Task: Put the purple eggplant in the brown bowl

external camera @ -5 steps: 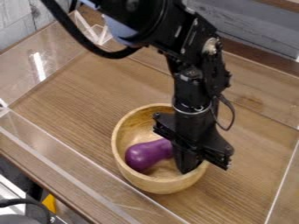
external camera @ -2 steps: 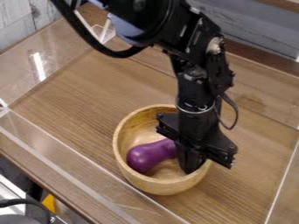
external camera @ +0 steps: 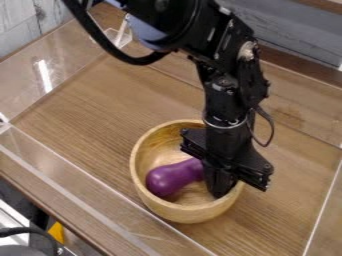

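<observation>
Resting inside the bowl (external camera: pixel 151 201), the eggplant (external camera: pixel 171 178) lies on its side, its fat end toward the left part of the bowl's wall and its other end reaching up beside the black end effector (external camera: pixel 215 186). The end effector points down into the bowl from above, over the right part, and is clenched at its tips; whether they grip the eggplant's far end I cannot tell, since the black parts hide it. The bowl stands upright on the wooden tabletop (external camera: pixel 100 110).
</observation>
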`<state>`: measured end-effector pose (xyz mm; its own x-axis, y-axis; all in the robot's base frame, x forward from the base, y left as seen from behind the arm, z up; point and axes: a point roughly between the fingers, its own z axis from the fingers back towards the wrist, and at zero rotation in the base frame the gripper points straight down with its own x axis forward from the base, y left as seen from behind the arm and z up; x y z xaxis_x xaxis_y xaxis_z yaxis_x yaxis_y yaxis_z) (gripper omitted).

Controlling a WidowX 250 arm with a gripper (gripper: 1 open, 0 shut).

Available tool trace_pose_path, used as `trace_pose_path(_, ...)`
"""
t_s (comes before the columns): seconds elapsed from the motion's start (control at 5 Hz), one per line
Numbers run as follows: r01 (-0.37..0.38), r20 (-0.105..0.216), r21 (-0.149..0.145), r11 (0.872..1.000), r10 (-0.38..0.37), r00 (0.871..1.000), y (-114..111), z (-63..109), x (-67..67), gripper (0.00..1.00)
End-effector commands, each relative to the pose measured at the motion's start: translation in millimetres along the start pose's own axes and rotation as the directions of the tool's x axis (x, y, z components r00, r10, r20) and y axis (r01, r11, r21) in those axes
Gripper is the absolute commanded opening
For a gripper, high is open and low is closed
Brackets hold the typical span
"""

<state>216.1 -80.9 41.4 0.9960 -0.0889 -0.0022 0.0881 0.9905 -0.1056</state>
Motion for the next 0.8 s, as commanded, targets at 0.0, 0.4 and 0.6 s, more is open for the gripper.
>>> trace_pose_path(0.0,0.001,0.036,-0.012,1.0,-0.001,0.999,-4.2,8.1,9.7,1.0)
trace_pose_path(0.4,-0.007,0.035,-0.015,1.0,0.007,0.999,-4.9,12.3,10.7,1.0)
trace_pose_path(0.6,-0.009,0.036,-0.012,1.0,0.01,0.999,-4.6,14.7,11.6,1.0)
